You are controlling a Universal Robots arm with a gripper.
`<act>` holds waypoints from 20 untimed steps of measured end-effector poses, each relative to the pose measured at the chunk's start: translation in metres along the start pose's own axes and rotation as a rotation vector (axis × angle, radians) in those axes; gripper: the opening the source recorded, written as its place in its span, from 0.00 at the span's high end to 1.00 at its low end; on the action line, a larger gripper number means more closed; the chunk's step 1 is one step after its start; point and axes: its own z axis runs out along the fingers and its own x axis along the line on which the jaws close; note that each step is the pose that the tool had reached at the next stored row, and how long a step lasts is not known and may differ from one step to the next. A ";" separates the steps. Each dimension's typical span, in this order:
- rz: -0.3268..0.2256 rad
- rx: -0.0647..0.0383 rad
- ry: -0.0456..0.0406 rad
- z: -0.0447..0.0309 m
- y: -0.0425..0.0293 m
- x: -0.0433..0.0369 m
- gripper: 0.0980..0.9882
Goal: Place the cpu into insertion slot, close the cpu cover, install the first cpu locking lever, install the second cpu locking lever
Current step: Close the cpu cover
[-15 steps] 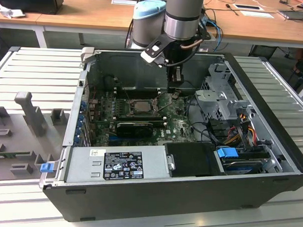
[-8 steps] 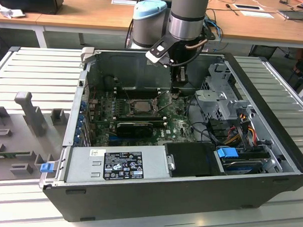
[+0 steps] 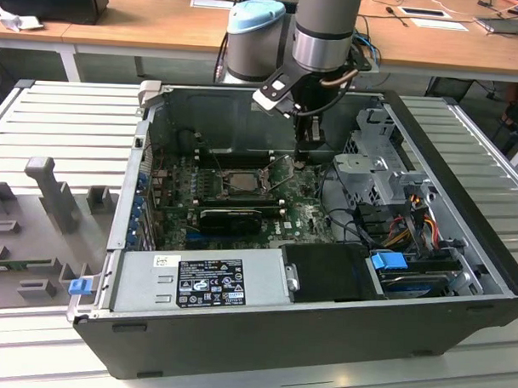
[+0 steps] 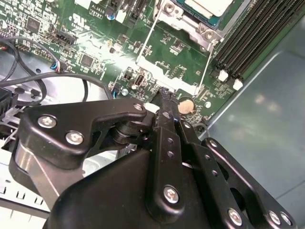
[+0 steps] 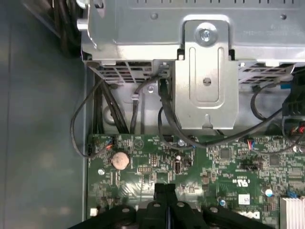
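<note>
— Where is the cpu [image 4: 209,5]?
— In the slot [image 3: 241,181], it seems. In the second wrist view its pale face lies inside a silvery frame, and the picture's edge cuts most of it off.
— And the cover [image 4: 183,21]?
— Hard to make out. I cannot tell if it is open or shut. Two thin arms run out over the board [image 5: 224,167].
— The fingers [image 5: 159,191]?
— Clenched on nothing, above the board near the coin cell [image 5: 120,160]. They are apart from the slot, to the exterior view's right of it.
</note>
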 end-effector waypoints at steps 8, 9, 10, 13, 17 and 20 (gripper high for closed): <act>0.000 0.011 0.0000 0.0130 0.0074 -0.0001 0.99; 0.000 0.026 0.0004 0.0130 0.0074 -0.0002 0.99; 0.000 0.052 0.0028 0.0131 0.0074 -0.0001 0.99; 0.001 0.083 0.0095 0.0131 0.0074 0.0000 0.99; 0.001 0.085 0.0095 0.0127 -0.0009 -0.0001 0.99; -0.001 0.081 0.0094 0.0123 -0.0086 -0.0002 0.99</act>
